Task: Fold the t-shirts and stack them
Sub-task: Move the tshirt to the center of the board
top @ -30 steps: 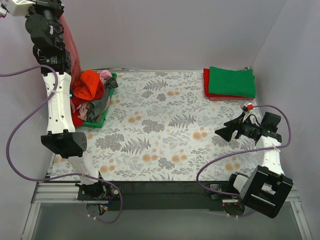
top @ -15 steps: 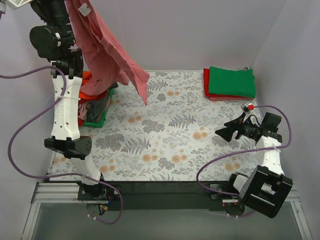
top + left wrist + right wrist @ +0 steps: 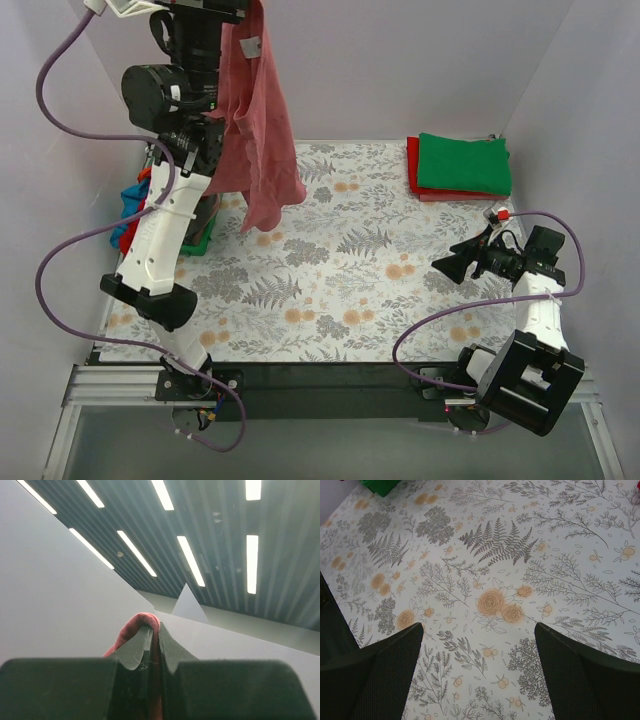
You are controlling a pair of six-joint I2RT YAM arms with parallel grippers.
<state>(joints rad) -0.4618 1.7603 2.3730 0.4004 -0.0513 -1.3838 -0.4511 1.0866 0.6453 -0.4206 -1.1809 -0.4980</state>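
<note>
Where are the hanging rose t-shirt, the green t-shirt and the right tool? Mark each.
rose t-shirt (image 3: 262, 130), top view, middle of hanging cloth.
green t-shirt (image 3: 463, 163), top view, centre of folded face.
right tool (image 3: 478, 629), right wrist view, midway between fingertips.

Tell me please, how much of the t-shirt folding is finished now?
Done: a folded green fabric t-shirt lies on a folded red t-shirt at the far right corner. In hand: the left tool is shut on the large dusty-rose fabric t-shirt, hanging high above the floral-printed table covering. The right tool is open and empty. Left: crumpled shirts at the green basket, partly hidden.
</note>
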